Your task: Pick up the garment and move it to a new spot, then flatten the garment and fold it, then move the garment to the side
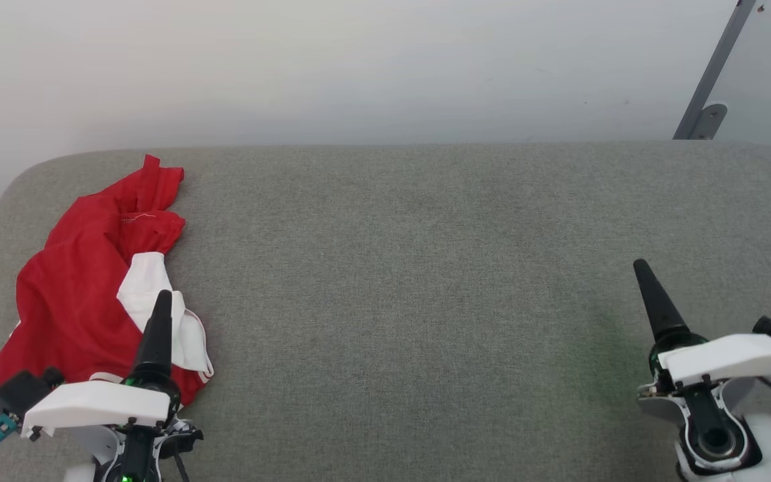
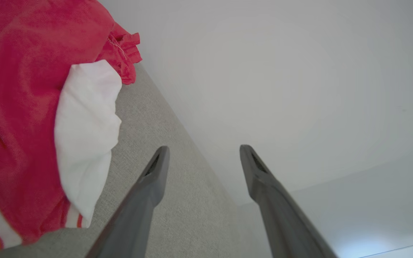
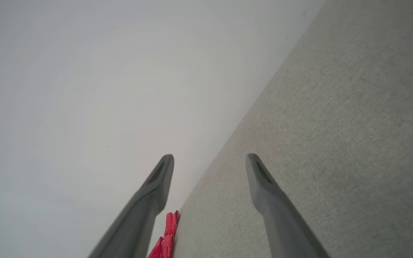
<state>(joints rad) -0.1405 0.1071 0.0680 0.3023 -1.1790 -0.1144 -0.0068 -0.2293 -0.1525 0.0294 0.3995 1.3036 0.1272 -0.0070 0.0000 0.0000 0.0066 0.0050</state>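
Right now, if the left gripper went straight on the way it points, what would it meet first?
Probably the pale wall behind the grey table. The open left gripper aims past the far edge. The garment lies beside its line, not in it, though depth is unclear.

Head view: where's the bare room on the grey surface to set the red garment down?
Free: the wide middle of the grey surface, from the garment across to the right gripper, and back to the white wall. Crowded: the left end, where the crumpled garment lies with the left gripper close beside it.
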